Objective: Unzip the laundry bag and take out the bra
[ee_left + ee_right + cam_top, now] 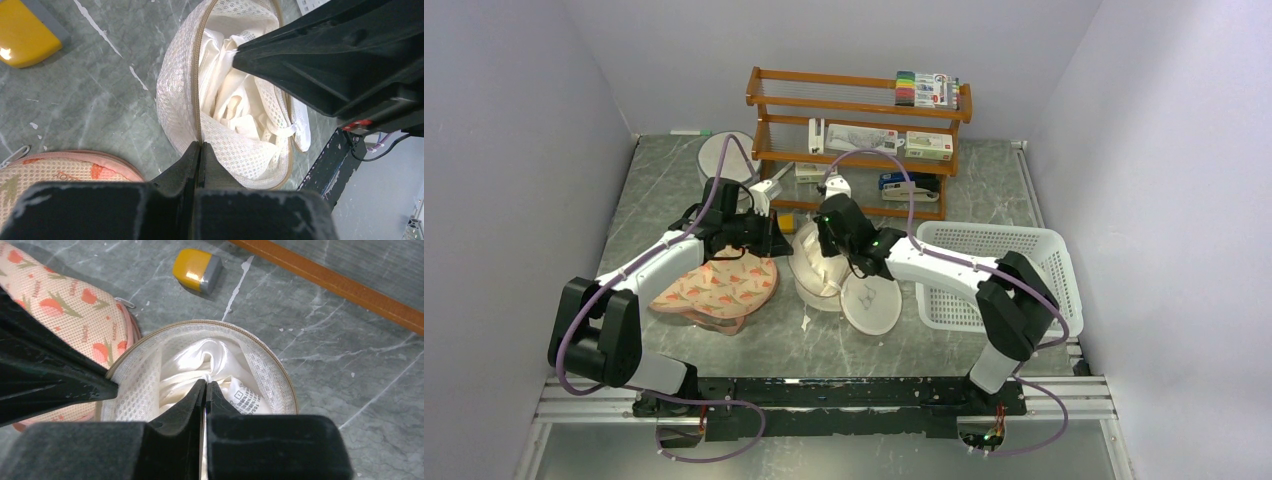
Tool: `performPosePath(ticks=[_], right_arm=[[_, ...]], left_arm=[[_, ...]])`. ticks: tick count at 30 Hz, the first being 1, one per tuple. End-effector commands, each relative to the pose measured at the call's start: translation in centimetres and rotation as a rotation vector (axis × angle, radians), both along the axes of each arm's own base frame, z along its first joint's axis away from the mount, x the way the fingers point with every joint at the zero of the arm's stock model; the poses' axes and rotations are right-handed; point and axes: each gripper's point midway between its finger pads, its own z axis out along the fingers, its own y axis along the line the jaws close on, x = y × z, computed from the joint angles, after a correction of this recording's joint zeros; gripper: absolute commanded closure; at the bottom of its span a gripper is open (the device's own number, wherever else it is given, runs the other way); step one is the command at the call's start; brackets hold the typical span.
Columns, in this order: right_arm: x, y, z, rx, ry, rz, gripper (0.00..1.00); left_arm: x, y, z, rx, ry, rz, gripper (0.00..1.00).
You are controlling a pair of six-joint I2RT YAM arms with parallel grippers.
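Note:
The laundry bag lies open mid-table, its flat disc folded out to the right. In the left wrist view the mesh dome gapes, with the white satin bra bunched inside. My left gripper is shut on the bag's zip rim at its near edge; it shows from above at the bag's left. My right gripper is down inside the bag, shut on a fold of the bra, beside its care label. From above, the right gripper is over the bag.
A peach carrot-print case lies just left of the bag. A yellow-grey block sits behind it. A wooden rack stands at the back, a white basket at the right, another round pouch at back left.

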Motion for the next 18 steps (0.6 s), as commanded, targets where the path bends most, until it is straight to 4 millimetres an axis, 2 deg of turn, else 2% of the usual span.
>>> performPosePath(ticks=[1,7,18], right_arm=[[-0.3,-0.2,4.3,0.070,-0.073,0.025,1.00],[-1.4,-0.3,8.5,0.184,-0.115,0.046,1.00],[-1.9,-0.4,16.7,0.375,-0.220,0.040,1.00]], left_arm=[[-0.5,-0.3,1.3,-0.025,-0.039,-0.035,0.93],[-0.6,-0.3,1.6,-0.031,-0.047,-0.039,0.93],[-1.0,-0.3,1.8,-0.038,-0.053,-0.047,0.93]])
